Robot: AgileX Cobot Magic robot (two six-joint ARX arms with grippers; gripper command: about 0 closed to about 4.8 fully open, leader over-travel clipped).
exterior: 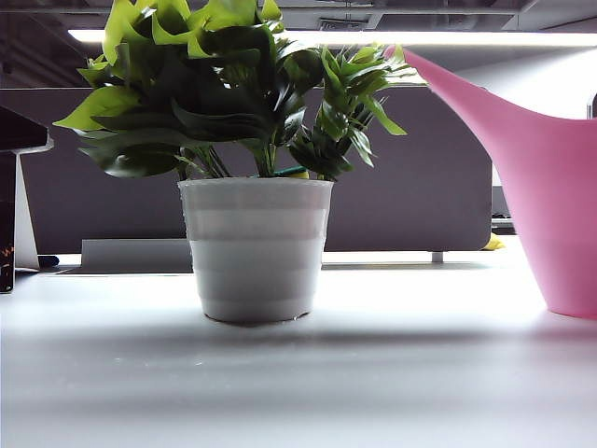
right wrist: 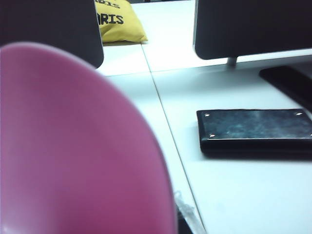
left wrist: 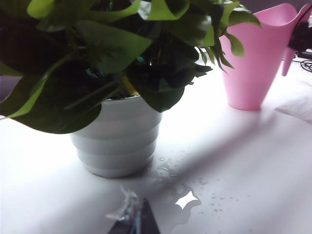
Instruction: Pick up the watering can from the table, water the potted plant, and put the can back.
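Note:
The potted plant (exterior: pixel 256 247), with green leaves in a white ribbed pot, stands mid-table. To its right the pink watering can (exterior: pixel 550 205) rests on the table (exterior: pixel 373 392), its spout slanting up toward the leaves. In the left wrist view the plant (left wrist: pixel 119 141) is close and the can (left wrist: pixel 253 63) stands behind it, with a dark part of the right arm (left wrist: pixel 303 34) at its handle side. My right gripper (right wrist: pixel 156 226) is shut on the can (right wrist: pixel 73 146), which fills the left of its wrist view; one finger (right wrist: pixel 184 217) shows beside it. Only a dark tip of my left gripper (left wrist: pixel 136 222) shows, near the pot.
A dark grey partition (exterior: pixel 420 187) runs behind the table. Water drops (left wrist: pixel 185 195) lie by the pot. A black flat plate (right wrist: pixel 253 126), a yellow cushion (right wrist: pixel 119 19) and a dark panel (right wrist: pixel 248 27) sit beyond the can. A white cloth (left wrist: pixel 297 107) lies beside it.

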